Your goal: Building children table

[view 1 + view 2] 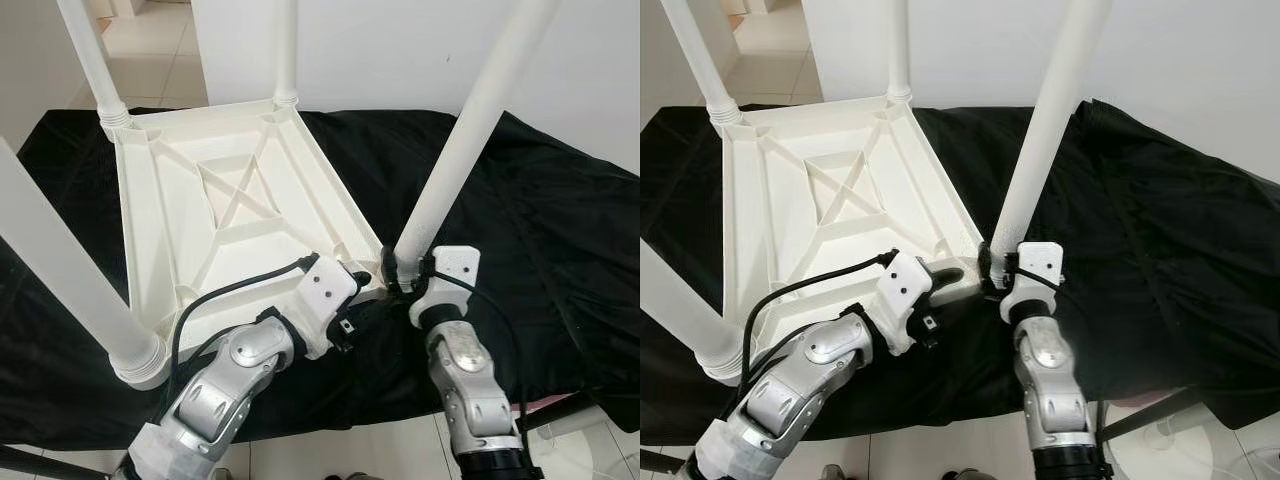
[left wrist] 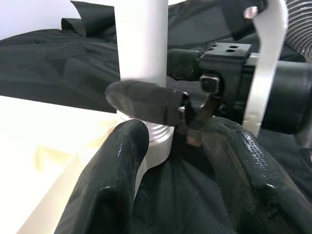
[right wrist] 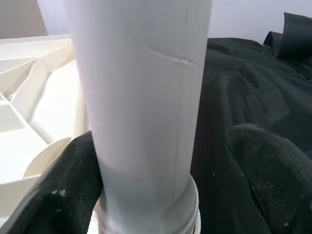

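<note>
Right pincer (image 1: pixel 398 272) around table leg (image 1: pixel 470 130), left pincer (image 1: pixel 362 290) beside

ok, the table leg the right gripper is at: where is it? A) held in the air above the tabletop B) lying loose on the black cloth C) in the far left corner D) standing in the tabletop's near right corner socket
D: the right gripper sits at the base of the table leg, which stands upright in the corner socket of the upside-down tabletop, at its near right corner.
</note>
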{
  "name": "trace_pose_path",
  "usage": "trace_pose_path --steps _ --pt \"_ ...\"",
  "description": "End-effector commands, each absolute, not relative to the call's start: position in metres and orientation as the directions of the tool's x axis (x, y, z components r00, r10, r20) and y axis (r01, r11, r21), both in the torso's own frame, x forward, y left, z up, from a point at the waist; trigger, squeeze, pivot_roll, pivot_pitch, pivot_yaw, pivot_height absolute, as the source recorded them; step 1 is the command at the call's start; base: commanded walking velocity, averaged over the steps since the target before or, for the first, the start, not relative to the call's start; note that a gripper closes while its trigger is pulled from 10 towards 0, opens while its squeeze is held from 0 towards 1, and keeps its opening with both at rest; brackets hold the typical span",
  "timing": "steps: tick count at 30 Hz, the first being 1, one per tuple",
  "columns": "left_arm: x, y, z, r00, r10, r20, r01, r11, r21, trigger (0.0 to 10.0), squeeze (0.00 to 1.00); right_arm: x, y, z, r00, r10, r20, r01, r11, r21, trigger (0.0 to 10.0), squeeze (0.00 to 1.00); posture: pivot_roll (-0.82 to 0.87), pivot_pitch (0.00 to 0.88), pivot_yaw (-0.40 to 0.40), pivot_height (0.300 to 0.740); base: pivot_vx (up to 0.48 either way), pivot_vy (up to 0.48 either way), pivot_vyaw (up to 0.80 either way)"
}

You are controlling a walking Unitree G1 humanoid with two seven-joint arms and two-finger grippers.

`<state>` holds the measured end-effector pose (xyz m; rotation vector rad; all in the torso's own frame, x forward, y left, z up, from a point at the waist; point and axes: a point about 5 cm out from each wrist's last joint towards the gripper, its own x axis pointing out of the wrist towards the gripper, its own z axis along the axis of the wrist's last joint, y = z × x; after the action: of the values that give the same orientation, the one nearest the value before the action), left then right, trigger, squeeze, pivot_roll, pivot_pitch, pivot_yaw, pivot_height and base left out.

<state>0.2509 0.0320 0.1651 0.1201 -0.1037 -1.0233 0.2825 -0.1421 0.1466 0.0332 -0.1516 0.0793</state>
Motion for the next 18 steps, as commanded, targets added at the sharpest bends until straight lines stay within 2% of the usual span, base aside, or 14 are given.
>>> trace_pose_path --steps 1,2,18 --pt "0.250 0.032 0.161 0.479 -0.878 0.008 0.866 0.474 0.161 10.0 0.00 0.280 -0.145 0.144 0.986 0.080 0.148 -0.087 0.995 0.044 10.0 0.96 -0.05 0.056 -0.054 0.740 0.000 0.000 0.00" --pt "0.250 0.032 0.161 0.484 -0.875 0.010 0.863 0.480 0.159 10.0 0.00 0.279 -0.144 0.144 0.984 0.099 0.150 -0.107 0.993 0.049 10.0 0.00 -0.05 0.057 -0.054 0.740 0.000 0.000 0.00" --pt "0.255 0.049 0.158 0.583 -0.812 0.036 0.802 0.582 0.131 10.0 0.00 0.272 -0.139 0.130 0.980 0.146 0.134 -0.154 0.987 0.055 10.0 0.00 -0.04 0.069 -0.065 0.740 0.000 0.000 0.00"
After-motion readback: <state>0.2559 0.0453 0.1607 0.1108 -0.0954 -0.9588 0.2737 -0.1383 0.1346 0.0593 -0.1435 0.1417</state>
